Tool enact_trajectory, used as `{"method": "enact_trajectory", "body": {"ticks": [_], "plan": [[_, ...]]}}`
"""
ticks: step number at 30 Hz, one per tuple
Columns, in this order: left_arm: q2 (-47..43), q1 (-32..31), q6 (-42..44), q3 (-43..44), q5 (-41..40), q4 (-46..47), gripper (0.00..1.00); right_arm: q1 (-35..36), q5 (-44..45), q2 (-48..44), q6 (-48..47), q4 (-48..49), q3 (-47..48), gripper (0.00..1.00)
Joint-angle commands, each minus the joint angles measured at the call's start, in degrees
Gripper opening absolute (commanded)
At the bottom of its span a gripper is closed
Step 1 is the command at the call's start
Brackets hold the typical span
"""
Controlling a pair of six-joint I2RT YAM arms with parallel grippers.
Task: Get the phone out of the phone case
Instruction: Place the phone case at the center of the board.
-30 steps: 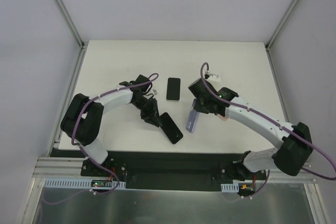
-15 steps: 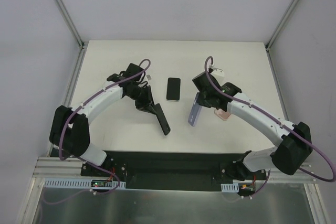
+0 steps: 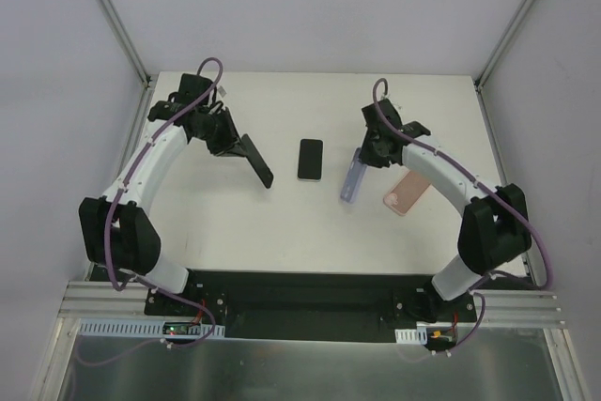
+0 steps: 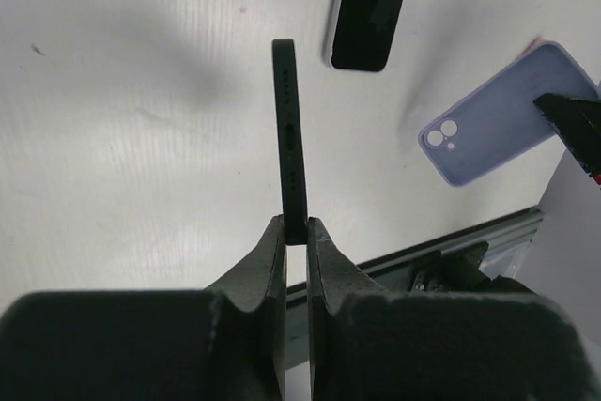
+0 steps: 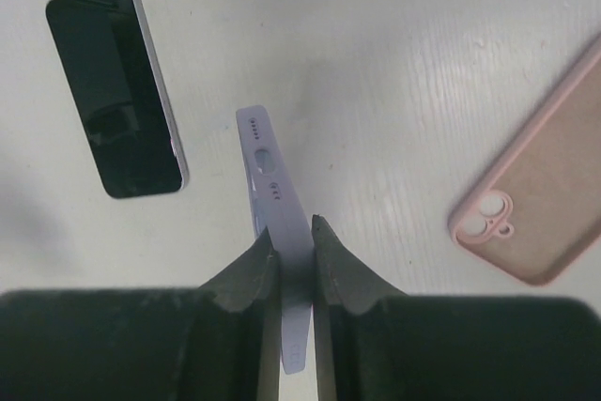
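Note:
My left gripper (image 3: 230, 143) is shut on a black phone (image 3: 256, 159) and holds it edge-on above the table's left part. In the left wrist view the phone's thin edge (image 4: 291, 138) rises from between my fingertips, at the left gripper (image 4: 295, 232). My right gripper (image 3: 362, 159) is shut on a lavender phone case (image 3: 351, 178) and holds it on edge, right of centre. In the right wrist view the case (image 5: 270, 180) stands thin between the tips of the right gripper (image 5: 294, 237). The case's back with camera holes shows in the left wrist view (image 4: 495, 115). Phone and case are well apart.
A second dark phone (image 3: 310, 159) lies flat, screen up, mid-table between the two grippers; it shows in both wrist views (image 4: 372, 7) (image 5: 115, 91). A pink phone case (image 3: 408, 192) lies flat to the right, also in the right wrist view (image 5: 540, 204).
My left arm lifted the black phone off the table and carried it back and slightly left. My right arm moved the lavender case slightly farther back. The pink case is now uncovered.

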Motion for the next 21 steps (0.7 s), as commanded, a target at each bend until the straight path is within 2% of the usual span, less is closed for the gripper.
{"method": "enact_trajectory", "body": {"ticks": [1, 2, 3, 7, 8, 12, 15, 21], "plan": [[4.1, 1.6, 3.2, 8.7, -7.7, -3.5, 0.0, -6.0, -10.0, 4.5, -4.3, 7.8, 3.3, 0.02], [6.5, 1.8, 4.2, 10.3, -9.3, -4.6, 0.0, -7.2, -11.4, 5.7, -4.8, 8.8, 3.7, 0.04], [7.8, 2.0, 4.5, 12.0, -13.5, -5.6, 0.0, -9.0, -13.1, 7.8, -5.3, 9.2, 5.0, 0.16], [13.2, 2.9, 4.9, 17.7, -19.7, -9.1, 0.0, -12.8, -13.0, 12.5, -6.2, 6.5, 8.8, 0.55], [14.2, 3.2, 3.9, 18.0, -20.0, -9.1, 0.0, -13.3, -12.3, 12.7, -6.1, 4.3, 9.4, 0.59], [16.9, 4.3, 3.2, 21.3, -21.9, -8.8, 0.0, -13.9, -6.3, 9.6, -6.8, 1.0, 9.0, 0.67], [19.8, 5.5, 3.0, 25.8, -21.1, -7.6, 0.0, -13.8, -5.4, 4.3, -6.5, 0.6, 4.6, 0.68], [23.6, 10.1, -1.6, 26.1, -8.5, 3.2, 0.0, -12.8, -7.1, -8.2, -4.7, 1.8, -9.3, 0.68]]}}
